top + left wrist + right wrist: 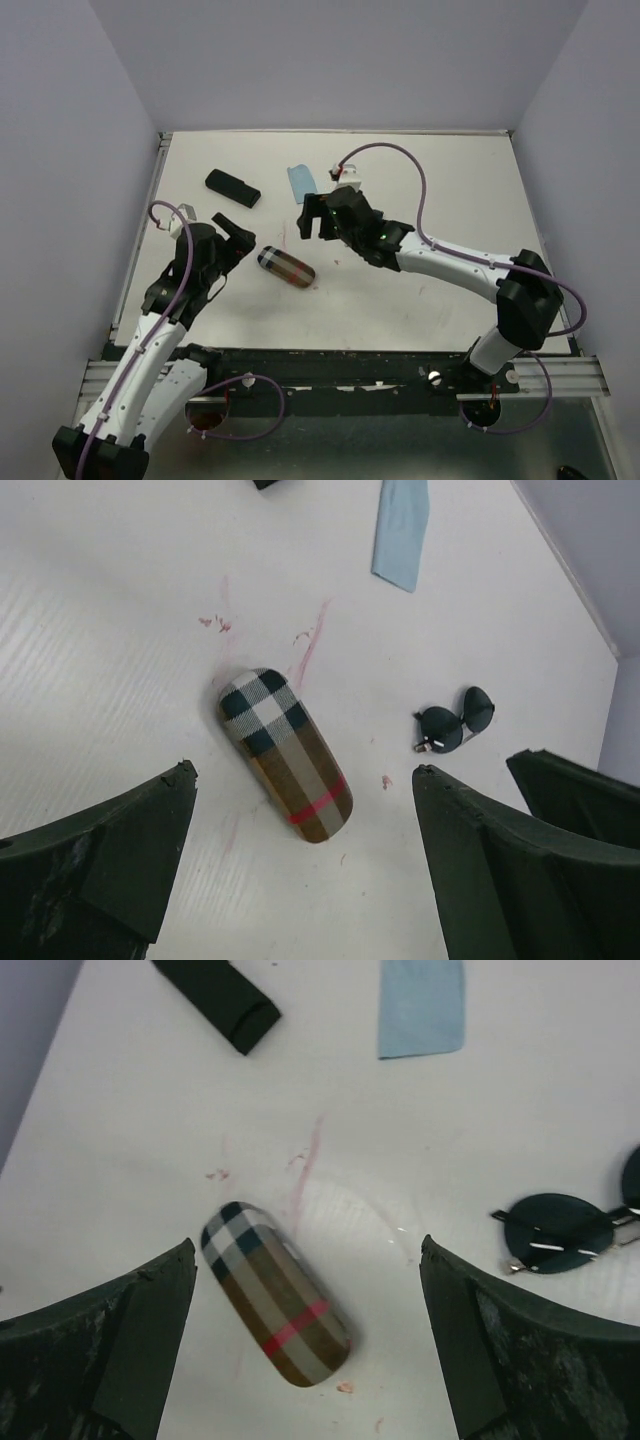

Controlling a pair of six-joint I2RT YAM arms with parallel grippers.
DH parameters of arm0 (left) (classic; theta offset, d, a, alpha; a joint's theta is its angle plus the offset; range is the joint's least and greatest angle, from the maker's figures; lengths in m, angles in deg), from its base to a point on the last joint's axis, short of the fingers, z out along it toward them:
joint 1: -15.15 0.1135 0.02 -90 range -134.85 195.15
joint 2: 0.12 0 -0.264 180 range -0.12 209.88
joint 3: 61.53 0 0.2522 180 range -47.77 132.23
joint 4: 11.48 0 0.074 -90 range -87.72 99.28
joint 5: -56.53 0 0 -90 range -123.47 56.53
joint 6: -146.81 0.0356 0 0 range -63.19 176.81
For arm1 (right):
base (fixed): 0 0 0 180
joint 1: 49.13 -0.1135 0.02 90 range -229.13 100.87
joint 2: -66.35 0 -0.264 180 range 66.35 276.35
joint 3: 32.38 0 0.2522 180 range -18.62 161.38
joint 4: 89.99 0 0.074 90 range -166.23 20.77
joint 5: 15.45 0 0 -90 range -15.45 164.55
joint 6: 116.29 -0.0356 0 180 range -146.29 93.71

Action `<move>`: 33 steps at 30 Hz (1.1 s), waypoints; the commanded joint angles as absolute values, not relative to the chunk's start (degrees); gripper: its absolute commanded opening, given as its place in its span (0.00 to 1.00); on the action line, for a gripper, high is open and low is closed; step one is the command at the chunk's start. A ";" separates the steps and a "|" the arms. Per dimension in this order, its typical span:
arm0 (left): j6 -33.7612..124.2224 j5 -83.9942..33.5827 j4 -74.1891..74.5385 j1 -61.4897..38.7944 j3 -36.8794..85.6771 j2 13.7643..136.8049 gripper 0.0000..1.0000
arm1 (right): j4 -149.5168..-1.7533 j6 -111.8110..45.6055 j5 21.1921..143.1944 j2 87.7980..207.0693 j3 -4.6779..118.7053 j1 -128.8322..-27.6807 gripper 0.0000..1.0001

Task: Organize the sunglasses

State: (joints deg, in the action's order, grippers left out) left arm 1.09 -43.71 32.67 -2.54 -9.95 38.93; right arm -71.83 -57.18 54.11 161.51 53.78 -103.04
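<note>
The black-framed sunglasses [455, 722] with dark round lenses lie folded on the white table; they also show at the right edge of the right wrist view [560, 1232]. In the top view the right arm hides them. The orange wraparound pair is out of view. My left gripper [243, 240] is open and empty, just left of the plaid case [285, 267]. In its wrist view, the left gripper [305, 775] frames the case's near end. My right gripper [312, 222] is open and empty above the table, right of the case; from its own camera, the right gripper [307, 1250] has the sunglasses beyond its right finger.
The plaid tan-and-black case [285, 755] lies shut mid-table, also in the right wrist view [277, 1308]. A plain black case [233, 187] lies at the back left. A light blue cloth [301, 182] lies beside it. Red smudges mark the table. Walls close three sides.
</note>
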 commanded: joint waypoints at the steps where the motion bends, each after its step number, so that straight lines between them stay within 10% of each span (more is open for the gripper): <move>1: 2.41 -47.36 31.99 -0.24 -3.14 47.49 0.99 | -74.11 -57.75 56.17 156.37 45.03 -98.01 0.99; 21: -4.70 -33.56 40.41 19.54 61.98 123.17 0.99 | -83.43 -54.50 44.32 137.72 27.44 -94.39 1.00; 33: -13.25 -28.54 38.31 19.64 61.21 130.40 0.90 | -85.81 -51.78 40.28 136.58 25.33 -94.13 1.00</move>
State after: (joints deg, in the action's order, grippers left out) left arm -10.83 -30.99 35.84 19.71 61.68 128.47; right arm -83.43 -53.27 43.90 137.60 26.28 -94.49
